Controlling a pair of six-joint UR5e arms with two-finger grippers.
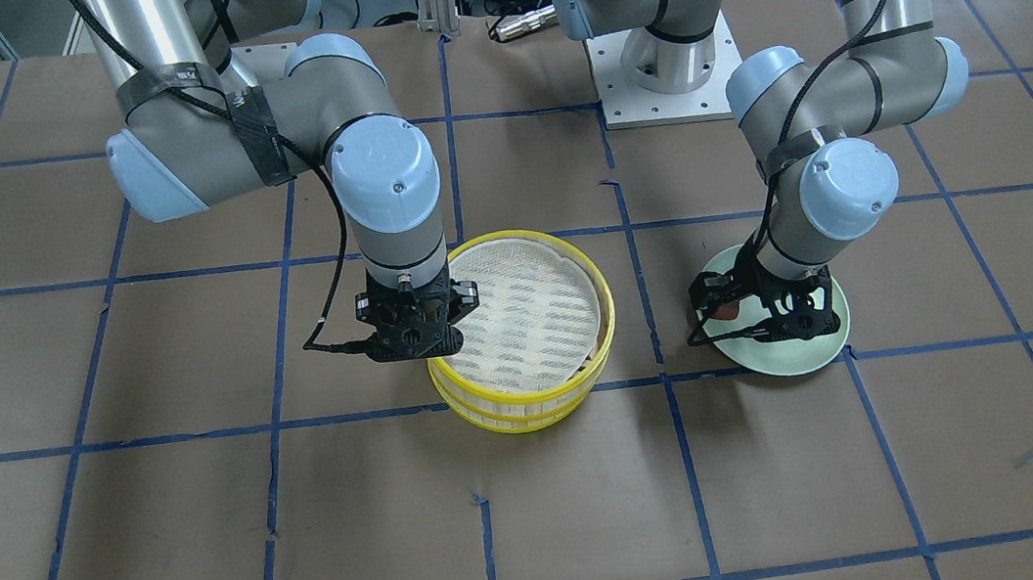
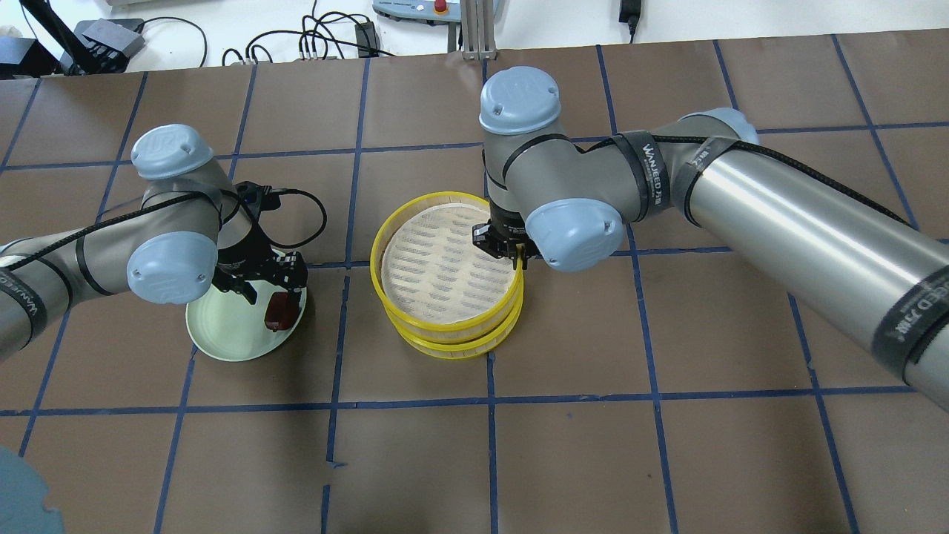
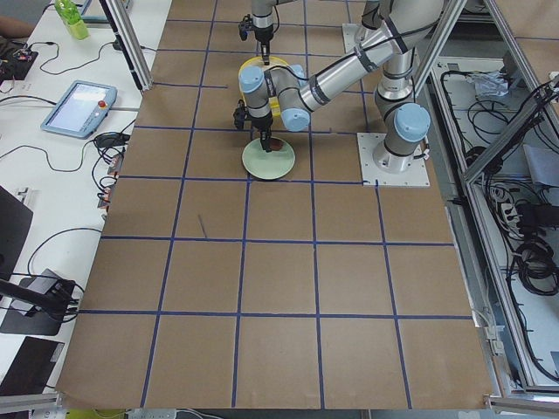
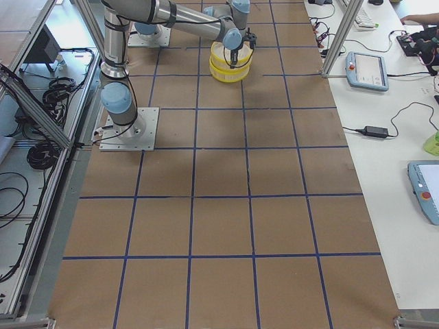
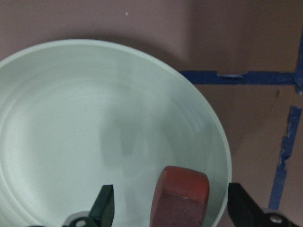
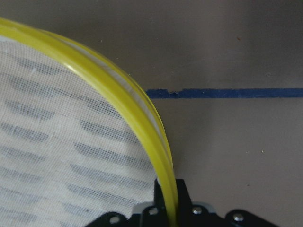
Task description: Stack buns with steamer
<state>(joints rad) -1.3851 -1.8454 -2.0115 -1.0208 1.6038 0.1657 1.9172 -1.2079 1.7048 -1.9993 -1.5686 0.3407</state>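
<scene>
Steamer pinched, bun straddled
The right gripper was clamped on the rim of the yellow steamer; near the green plate edge the reddish-brown bun lay between the spread fingers of the left gripper; probably soft, best squeezed gently across its sides.

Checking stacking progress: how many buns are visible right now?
1. The reddish-brown bun lies on the green plate, between the open fingers of the left gripper. Another may be hidden inside the stacked steamer.
</scene>
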